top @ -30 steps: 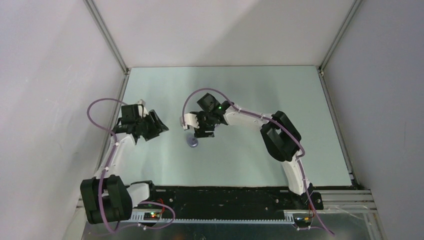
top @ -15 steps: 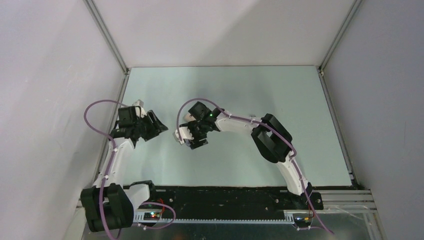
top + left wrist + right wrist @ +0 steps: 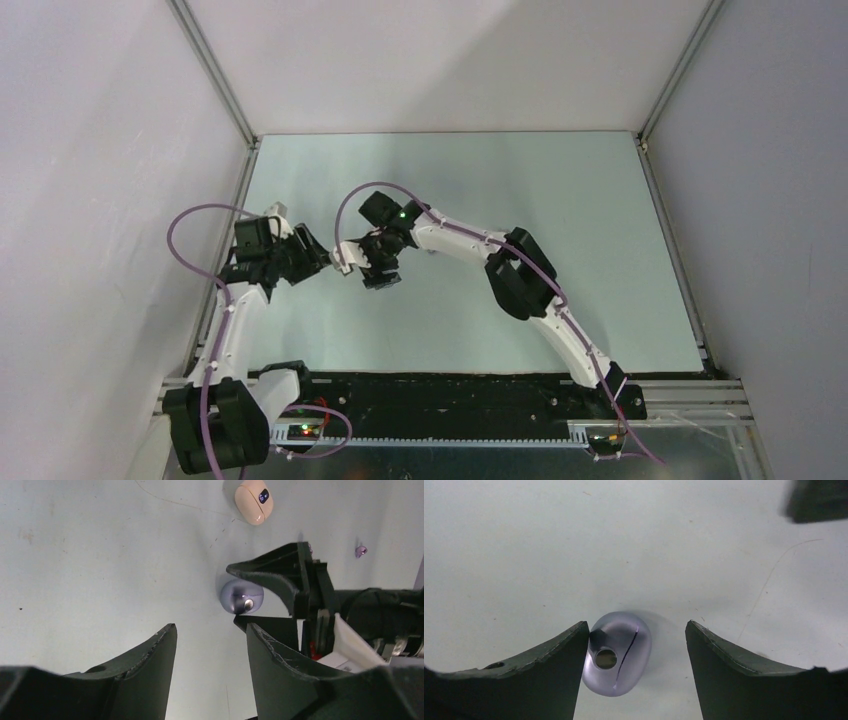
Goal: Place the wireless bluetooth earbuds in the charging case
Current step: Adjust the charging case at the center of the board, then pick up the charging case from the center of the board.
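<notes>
A closed purple charging case (image 3: 616,653) lies on the table between the jaws of my right gripper (image 3: 636,627), which is open. Its left finger (image 3: 549,665) touches the case and the right finger stands apart from it. In the left wrist view the same purple case (image 3: 241,596) sits between the right gripper's fingers (image 3: 272,575). Two tiny purple earbuds lie beyond them, one partly hidden. My left gripper (image 3: 210,630) is open and empty, just short of the case. From above, the right gripper (image 3: 380,278) hides the case, with the left gripper (image 3: 318,255) close beside it.
A cream-white charging case (image 3: 254,494), closed, lies farther out on the pale table (image 3: 560,200). Grey walls and metal rails (image 3: 212,70) box in the table. The two arms' wrists are close together at the left centre.
My right gripper has swung left and toward the near edge, settling over the purple case, which now hides beneath it in the top view. The left gripper shifted slightly.
</notes>
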Controlling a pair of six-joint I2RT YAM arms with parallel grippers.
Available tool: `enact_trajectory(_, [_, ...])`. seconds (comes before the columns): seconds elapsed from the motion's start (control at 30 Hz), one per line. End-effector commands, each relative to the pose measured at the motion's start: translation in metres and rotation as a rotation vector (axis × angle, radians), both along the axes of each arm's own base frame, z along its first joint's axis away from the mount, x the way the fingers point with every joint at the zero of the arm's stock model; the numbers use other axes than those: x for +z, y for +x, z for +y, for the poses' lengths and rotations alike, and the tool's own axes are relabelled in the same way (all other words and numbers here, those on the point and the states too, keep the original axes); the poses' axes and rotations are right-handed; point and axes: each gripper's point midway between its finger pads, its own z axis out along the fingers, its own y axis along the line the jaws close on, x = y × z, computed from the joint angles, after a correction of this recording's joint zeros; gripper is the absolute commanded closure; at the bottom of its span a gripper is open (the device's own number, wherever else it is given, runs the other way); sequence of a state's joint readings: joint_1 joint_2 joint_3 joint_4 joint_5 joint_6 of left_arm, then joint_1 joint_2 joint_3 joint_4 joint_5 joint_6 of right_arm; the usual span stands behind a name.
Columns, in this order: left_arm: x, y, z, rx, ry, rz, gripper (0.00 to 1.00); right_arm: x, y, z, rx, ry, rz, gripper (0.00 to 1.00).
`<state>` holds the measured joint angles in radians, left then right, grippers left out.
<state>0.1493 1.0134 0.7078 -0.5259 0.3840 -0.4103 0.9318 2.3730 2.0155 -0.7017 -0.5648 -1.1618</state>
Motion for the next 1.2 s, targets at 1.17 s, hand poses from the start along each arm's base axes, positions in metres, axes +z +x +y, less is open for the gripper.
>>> enact_trajectory(1.17, [0.008,0.011,-0.001,0.009,-0.048,-0.061,0.44,0.034,-0.025,-0.035,-0.994,-0.134,0.496,0.19])
